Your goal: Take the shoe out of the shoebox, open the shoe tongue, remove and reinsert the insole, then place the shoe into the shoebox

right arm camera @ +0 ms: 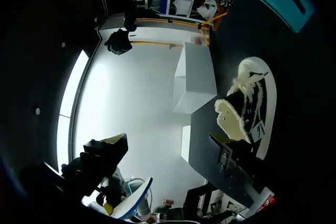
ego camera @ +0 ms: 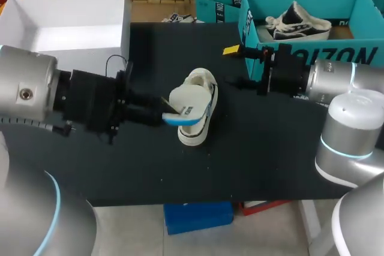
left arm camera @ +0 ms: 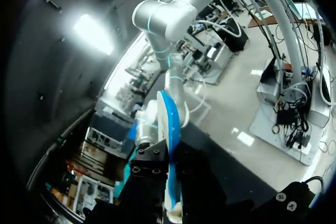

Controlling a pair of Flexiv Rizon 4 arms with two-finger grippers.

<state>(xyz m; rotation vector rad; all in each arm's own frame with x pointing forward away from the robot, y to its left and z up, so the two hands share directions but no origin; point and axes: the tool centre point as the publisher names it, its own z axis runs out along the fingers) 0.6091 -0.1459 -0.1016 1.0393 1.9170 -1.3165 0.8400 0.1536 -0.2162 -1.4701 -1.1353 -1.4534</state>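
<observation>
Insole (ego camera: 185,103), white top, blue underside, clamped in left claw (ego camera: 158,114) over black-and-white sneaker (ego camera: 193,135) on black worktop (ego camera: 150,166); right claw (ego camera: 235,66) spread, empty.

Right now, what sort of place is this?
Probably a robotics lab bench: a black table, a teal shoebox at its far edge, and the left gripper holding an insole by a black-and-white shoe.
</observation>
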